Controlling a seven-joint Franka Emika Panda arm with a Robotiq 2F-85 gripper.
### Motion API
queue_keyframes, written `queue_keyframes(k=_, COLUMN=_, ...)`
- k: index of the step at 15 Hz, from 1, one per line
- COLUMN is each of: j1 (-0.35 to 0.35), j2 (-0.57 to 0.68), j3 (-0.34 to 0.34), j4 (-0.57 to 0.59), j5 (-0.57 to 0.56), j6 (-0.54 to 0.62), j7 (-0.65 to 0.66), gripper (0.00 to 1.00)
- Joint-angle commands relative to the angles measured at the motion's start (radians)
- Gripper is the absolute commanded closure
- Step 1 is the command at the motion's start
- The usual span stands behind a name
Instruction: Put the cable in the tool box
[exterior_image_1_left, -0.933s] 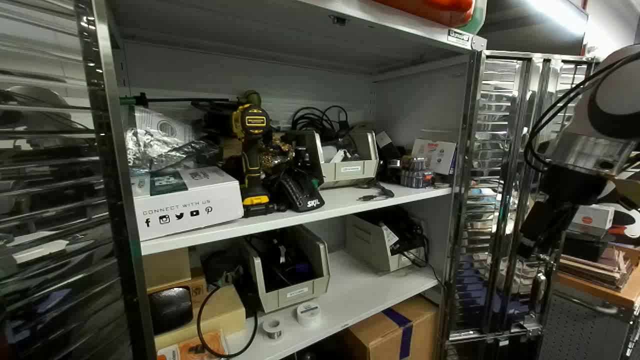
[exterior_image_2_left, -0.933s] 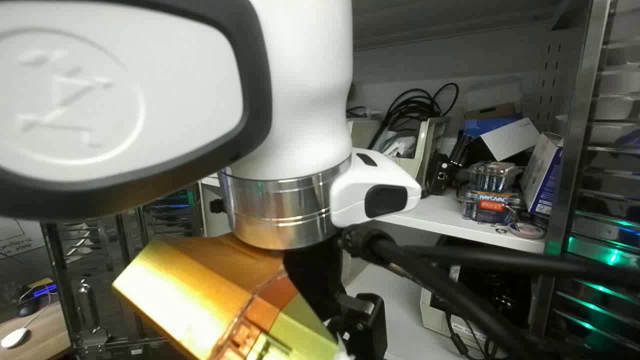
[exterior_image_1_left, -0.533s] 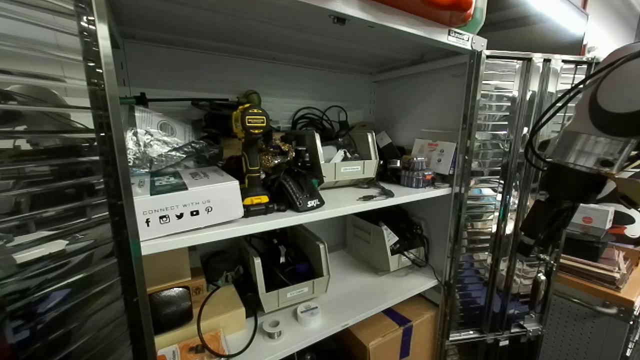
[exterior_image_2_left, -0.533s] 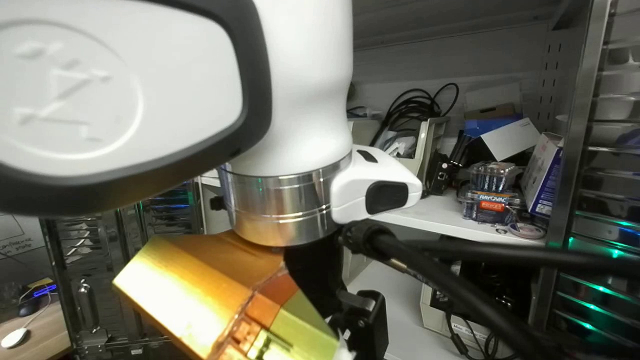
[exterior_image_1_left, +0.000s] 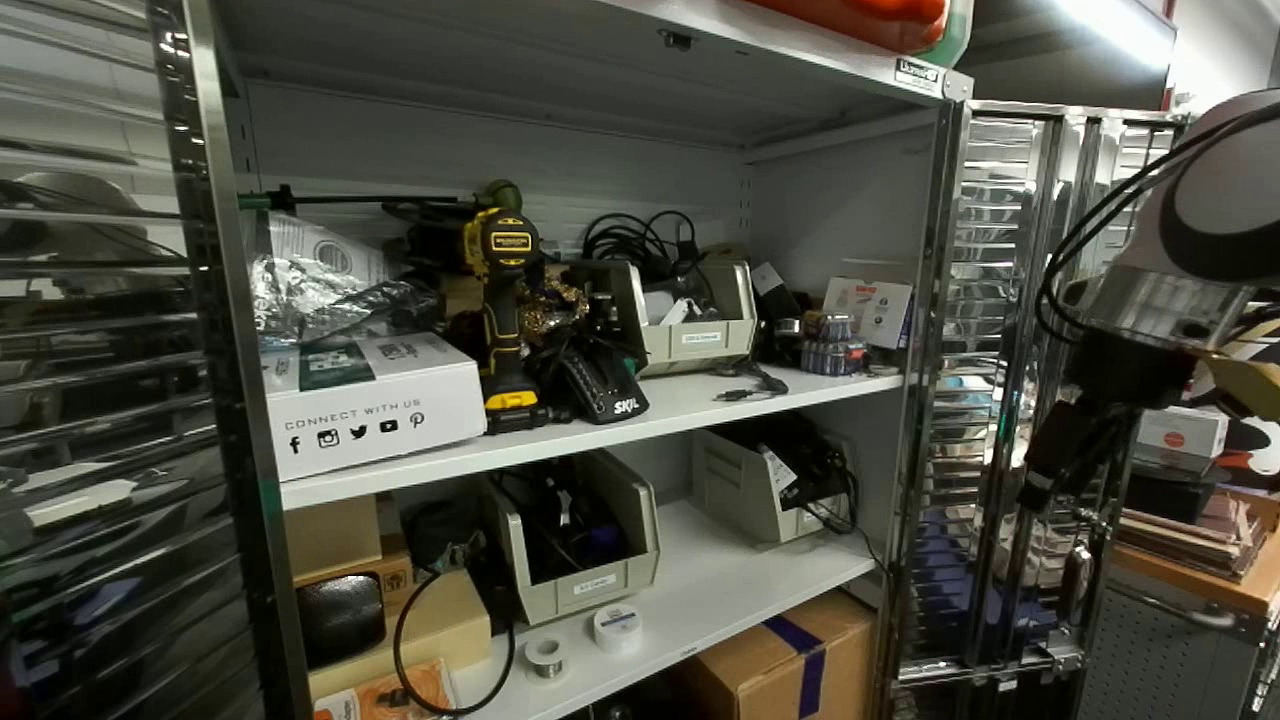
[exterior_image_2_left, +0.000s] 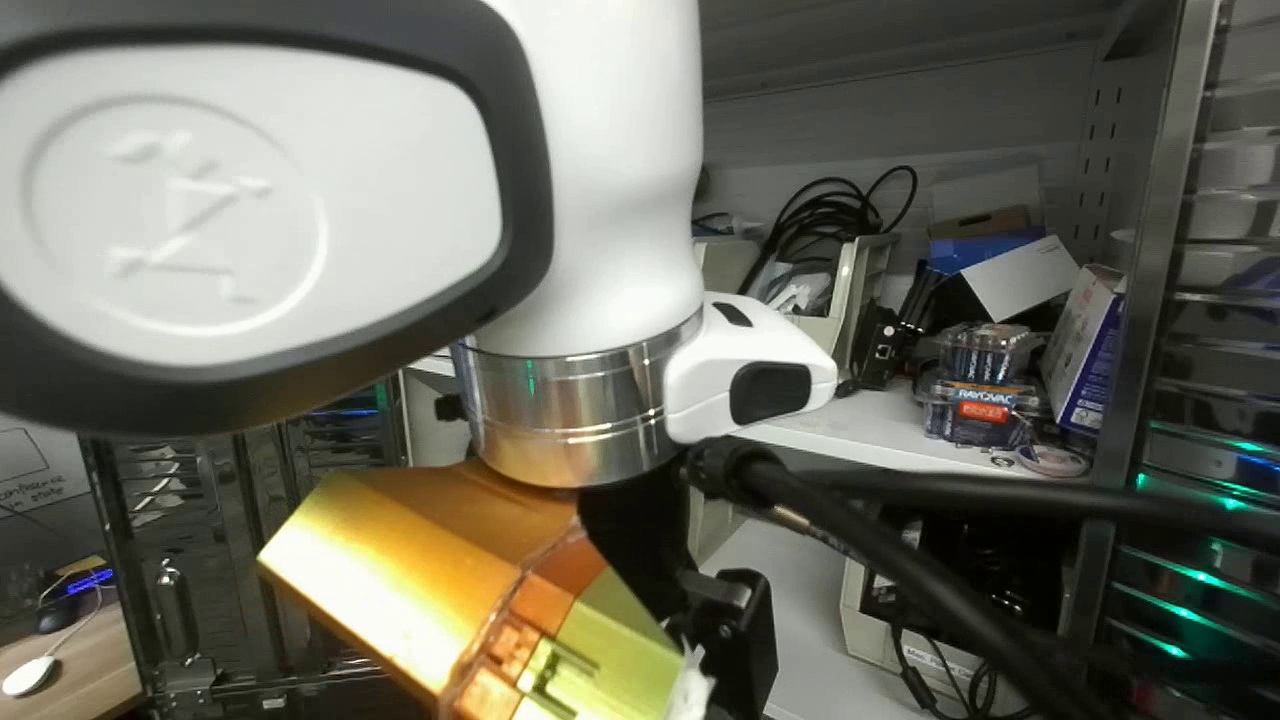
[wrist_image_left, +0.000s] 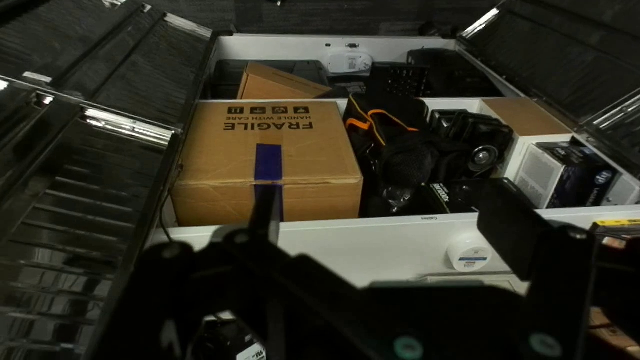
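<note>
A short black cable (exterior_image_1_left: 752, 384) lies on the upper shelf before a grey bin (exterior_image_1_left: 705, 345). A black cable loop (exterior_image_1_left: 397, 640) hangs at the lower left, beside a second grey bin (exterior_image_1_left: 600, 588) filled with dark items. A third grey bin (exterior_image_1_left: 735, 485) holds black cables. Which bin is the tool box, I cannot tell. Coiled cable (exterior_image_2_left: 830, 215) tops the upper bin. My gripper (wrist_image_left: 385, 220) is open, with nothing visible between its fingers. In an exterior view the gripper (exterior_image_1_left: 1045, 475) hangs outside the cabinet, before the right door, away from the cables.
A yellow-black drill (exterior_image_1_left: 505, 310) and a white box (exterior_image_1_left: 375, 400) stand on the upper shelf (exterior_image_1_left: 680, 405). White spools (exterior_image_1_left: 618, 628) stand on the lower shelf. A cardboard box (wrist_image_left: 270, 160) sits below. Slatted metal doors (exterior_image_1_left: 1000, 350) flank the cabinet. Battery packs (exterior_image_2_left: 980, 400) stand upper right.
The arm and gripper have shifted slightly left, towards the cabinet, in an exterior view. The shelf items have not moved.
</note>
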Motion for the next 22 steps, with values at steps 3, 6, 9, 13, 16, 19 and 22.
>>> queue_keyframes(k=3, j1=0.077, j2=0.176, j3=0.043, j4=0.134, j5=0.085, j6=0.158, j7=0.009, gripper=0.0)
queue_keyframes(k=6, j1=0.103, j2=0.281, j3=0.069, j4=0.232, j5=0.129, j6=0.182, j7=0.03, gripper=0.0)
queue_keyframes(k=9, j1=0.095, j2=0.352, j3=0.109, j4=0.349, j5=0.147, j6=0.143, j7=0.08, gripper=0.0)
queue_keyframes(k=13, j1=0.062, j2=0.382, j3=0.152, j4=0.484, j5=0.125, j6=0.059, j7=0.196, gripper=0.0)
queue_keyframes(k=16, j1=0.045, j2=0.425, j3=0.165, j4=0.579, j5=0.128, j6=0.043, j7=0.269, gripper=0.0)
queue_keyframes(k=19, j1=0.032, j2=0.506, j3=0.169, j4=0.679, j5=0.127, j6=0.027, j7=0.317, gripper=0.0)
queue_keyframes(k=22, j1=0.027, j2=0.596, j3=0.172, j4=0.772, j5=0.147, j6=0.027, j7=0.351, gripper=0.0)
